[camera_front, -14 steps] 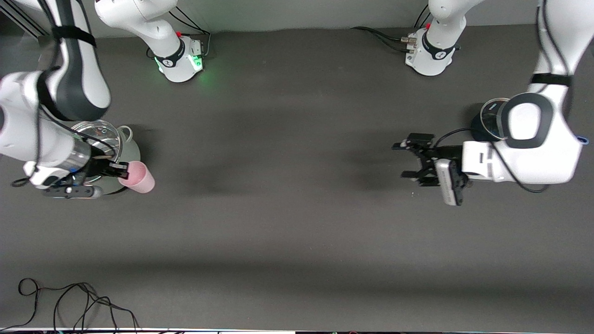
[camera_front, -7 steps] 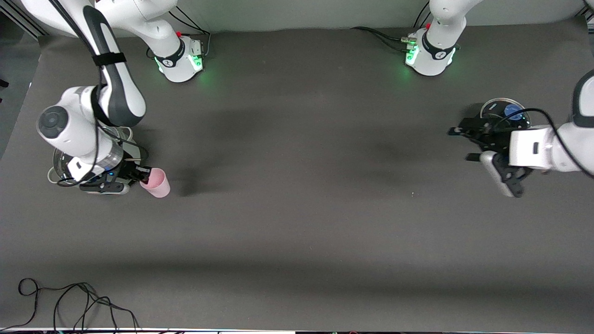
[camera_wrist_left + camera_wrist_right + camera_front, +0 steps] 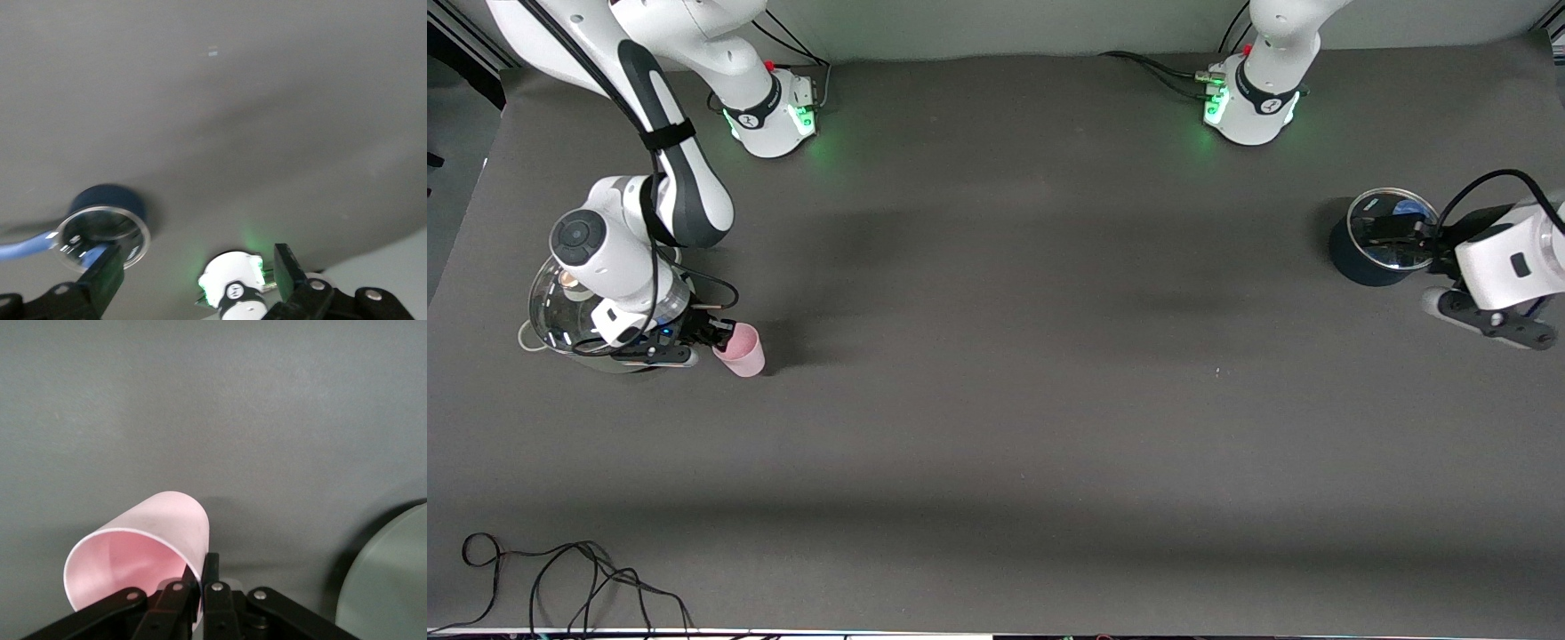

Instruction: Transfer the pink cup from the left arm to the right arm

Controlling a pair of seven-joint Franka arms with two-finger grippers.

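The pink cup (image 3: 743,351) is tilted, low over the table beside a pale green-white pot. My right gripper (image 3: 717,339) is shut on its rim, one finger inside and one outside. In the right wrist view the cup (image 3: 143,550) opens toward the camera, with the right gripper (image 3: 200,577) pinching its wall. My left gripper (image 3: 1400,233) is open and empty over a dark pot at the left arm's end of the table. In the left wrist view the left gripper (image 3: 197,273) shows its fingers wide apart with nothing between them.
A pale green-white pot with a glass lid (image 3: 547,311) lies under the right arm's wrist; its pale body shows in the right wrist view (image 3: 393,587). A dark pot with a glass lid (image 3: 1347,258) also shows in the left wrist view (image 3: 103,223). Cables (image 3: 560,578) lie near the front edge.
The right gripper has lowered with the pink cup and shifted slightly toward the table's middle. The left arm has drawn back toward its own end, from the open table to over the dark pot.
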